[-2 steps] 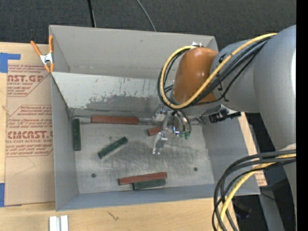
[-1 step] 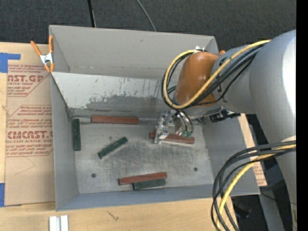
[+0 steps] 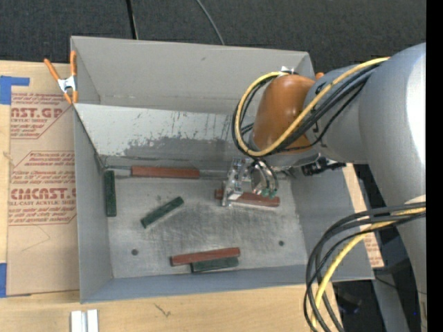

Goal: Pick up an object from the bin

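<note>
In the camera view, my gripper is low in the right half of the grey metal bin. It is directly over a short red-brown flat bar (the bar's middle is hidden under my metal parts, and a greenish piece on it is hard to make out). I cannot tell if my gripper is released or clenched. To the left lie a long red-brown bar, a dark green bar by the left wall and a tilted dark green bar. At the front, a red-brown front bar touches a dark green front bar.
</note>
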You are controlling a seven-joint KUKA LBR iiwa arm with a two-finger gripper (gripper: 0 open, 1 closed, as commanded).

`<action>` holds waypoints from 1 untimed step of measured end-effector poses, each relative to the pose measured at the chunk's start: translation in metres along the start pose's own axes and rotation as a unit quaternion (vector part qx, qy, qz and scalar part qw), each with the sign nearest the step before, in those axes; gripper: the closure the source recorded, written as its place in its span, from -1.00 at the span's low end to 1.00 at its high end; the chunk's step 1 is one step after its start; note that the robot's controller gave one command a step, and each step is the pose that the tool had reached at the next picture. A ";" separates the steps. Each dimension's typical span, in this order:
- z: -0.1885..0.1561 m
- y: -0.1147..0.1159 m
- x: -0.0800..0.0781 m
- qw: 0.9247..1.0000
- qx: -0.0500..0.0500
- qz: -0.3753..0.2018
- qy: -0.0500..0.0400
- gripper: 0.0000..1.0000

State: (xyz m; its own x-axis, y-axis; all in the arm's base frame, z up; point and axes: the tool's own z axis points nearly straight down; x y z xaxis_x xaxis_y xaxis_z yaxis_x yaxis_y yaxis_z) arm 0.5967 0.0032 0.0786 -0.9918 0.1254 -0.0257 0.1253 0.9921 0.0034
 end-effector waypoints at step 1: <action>0.000 0.000 0.000 1.000 0.000 0.000 0.000 1.00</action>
State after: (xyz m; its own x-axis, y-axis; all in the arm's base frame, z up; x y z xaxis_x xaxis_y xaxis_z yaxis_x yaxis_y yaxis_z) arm 0.5965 0.0032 0.0791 -0.9918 0.1252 -0.0256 0.1252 0.9921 0.0033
